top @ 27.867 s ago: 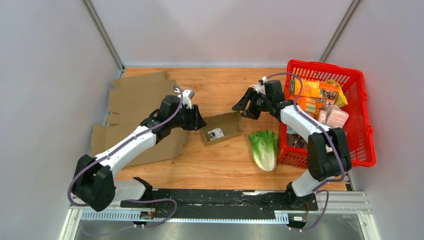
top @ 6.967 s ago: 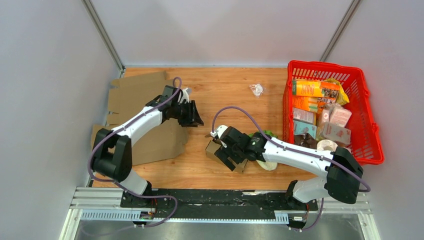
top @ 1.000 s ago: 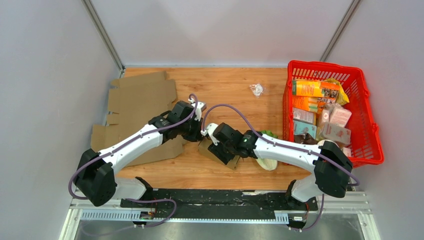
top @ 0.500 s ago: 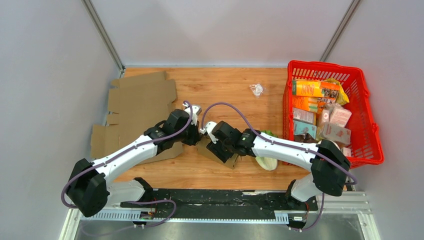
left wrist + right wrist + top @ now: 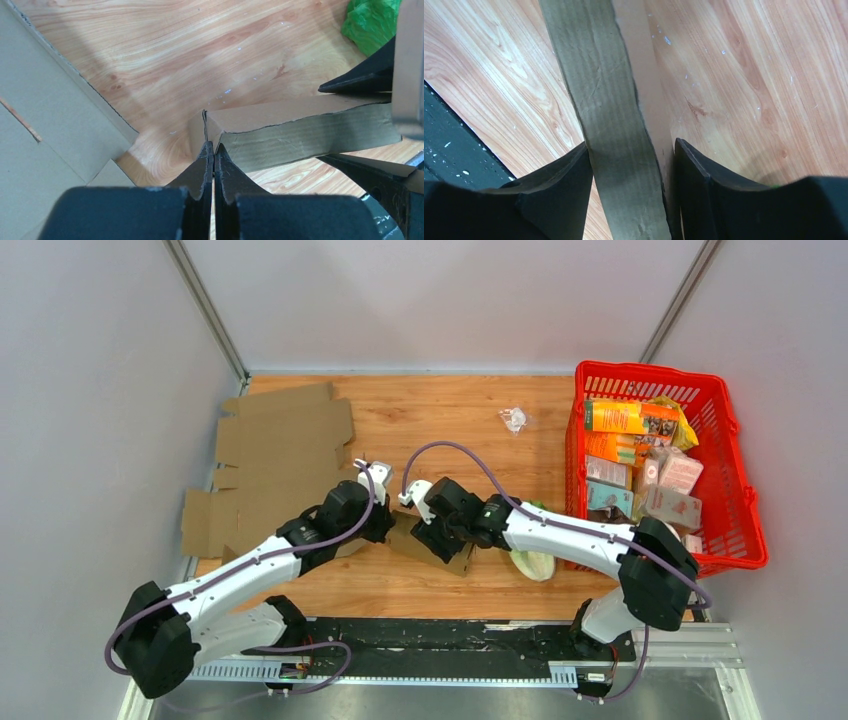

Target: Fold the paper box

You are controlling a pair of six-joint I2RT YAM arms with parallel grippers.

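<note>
Starting from the overhead view, the whole layout can be read. One paper box [image 5: 403,540] lies on the table [image 5: 450,430] near the front edge. The left pincer [image 5: 378,527] is at its left end and the right pincer [image 5: 438,536] is over its middle. Only this view shows the one red basket [image 5: 742,502] of packaged goods at the right and the one small clear wrapper [image 5: 514,419], well apart toward the back. One lettuce [image 5: 530,562] lies near the box's right end. Flat cardboard sheets [image 5: 285,435] lie at the left; at least two overlap, and the exact count cannot be told.

The left wrist view supplies detail hidden from above. The left pincer's fingers [image 5: 202,172] are pressed together, their tips meeting at the near corner of the box. Whether any cardboard lies between them cannot be told.

The right wrist view shows only box, table and fingers [image 5: 564,185]. The right pincer straddles the box's upright wall, one finger on each side, not pinching it.
</note>
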